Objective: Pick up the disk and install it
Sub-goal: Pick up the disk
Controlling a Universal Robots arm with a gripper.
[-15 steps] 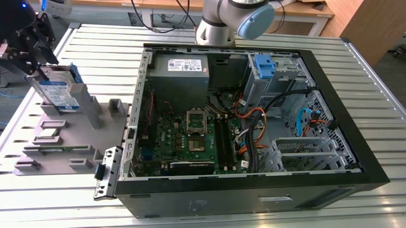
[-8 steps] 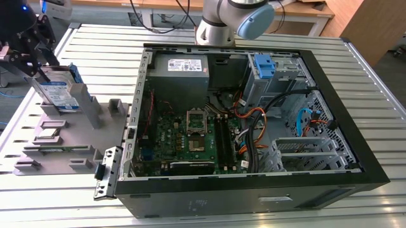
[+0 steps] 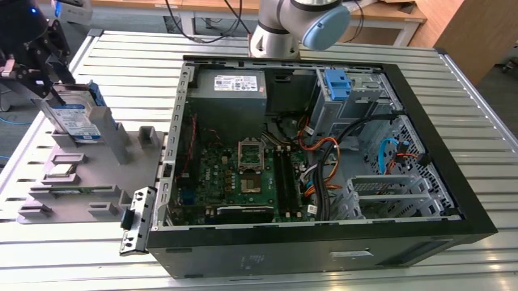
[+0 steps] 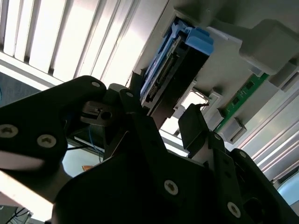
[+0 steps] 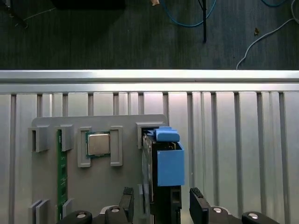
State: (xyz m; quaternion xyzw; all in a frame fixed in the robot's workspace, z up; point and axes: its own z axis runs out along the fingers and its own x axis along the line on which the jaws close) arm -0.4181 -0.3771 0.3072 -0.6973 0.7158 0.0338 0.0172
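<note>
At the exterior view's left the gripper hung over the grey fixture tray on the slatted desk, jaws released, straddling the disk without touching it. The disk stood on edge in a slot, probably so its flat faces could be pinched, long axis upright, connector end up. Rightward stood the open computer case, the disk not yet in it
</note>
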